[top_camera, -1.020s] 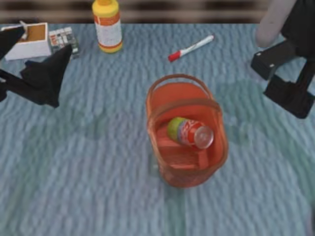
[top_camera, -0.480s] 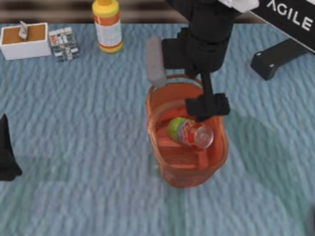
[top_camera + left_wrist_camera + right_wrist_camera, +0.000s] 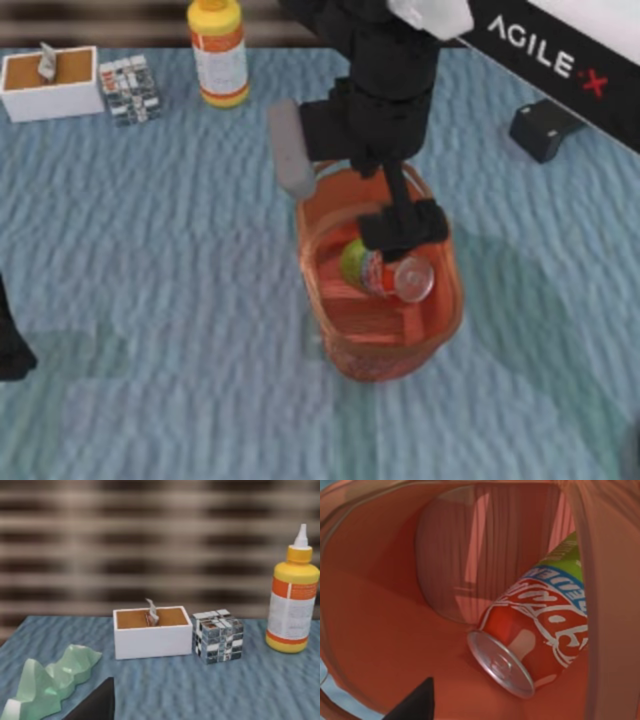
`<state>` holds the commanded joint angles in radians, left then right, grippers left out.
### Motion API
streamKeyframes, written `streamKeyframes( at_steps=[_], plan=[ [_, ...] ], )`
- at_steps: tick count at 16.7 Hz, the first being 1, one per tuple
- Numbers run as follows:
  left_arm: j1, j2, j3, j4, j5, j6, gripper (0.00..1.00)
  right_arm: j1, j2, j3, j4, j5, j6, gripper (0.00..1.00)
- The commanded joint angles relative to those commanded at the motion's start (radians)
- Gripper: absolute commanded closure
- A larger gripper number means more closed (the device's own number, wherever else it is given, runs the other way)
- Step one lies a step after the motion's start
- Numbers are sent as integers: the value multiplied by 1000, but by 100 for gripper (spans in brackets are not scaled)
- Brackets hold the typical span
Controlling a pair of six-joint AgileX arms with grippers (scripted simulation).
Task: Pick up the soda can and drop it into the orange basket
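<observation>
The soda can lies on its side inside the orange basket, silver top toward the right, with nothing gripping it. My right gripper hangs over the basket's far half, just above the can, and is open. The right wrist view looks into the basket. There the can rests on the floor, and one dark fingertip stands well apart from it. My left gripper is parked at the table's left edge, open and holding nothing.
A yellow-capped bottle, a white box and a mirrored cube line the far left edge. A black block sits far right. The left wrist view shows a pale green jagged object.
The right arm swung in from the far right to over the basket, then shifted slightly left and lower. The left arm withdrew to the left edge. The can stayed put.
</observation>
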<state>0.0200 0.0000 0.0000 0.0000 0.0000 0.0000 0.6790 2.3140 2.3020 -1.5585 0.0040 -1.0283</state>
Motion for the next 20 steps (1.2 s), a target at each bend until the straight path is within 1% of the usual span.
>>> streamKeyframes(
  at_steps=[3,8,12,20],
  plan=[
    [0,0,0,0,0,0,0,-2,-3,-18,15,0,-1,0],
    [0,0,0,0,0,0,0,1,-21,-115,93,0,0,0],
    [0,0,0,0,0,0,0,1,-22,-118,96,0,0,0],
    [0,0,0,0,0,0,0,1,-22,-118,96,0,0,60]
  ],
)
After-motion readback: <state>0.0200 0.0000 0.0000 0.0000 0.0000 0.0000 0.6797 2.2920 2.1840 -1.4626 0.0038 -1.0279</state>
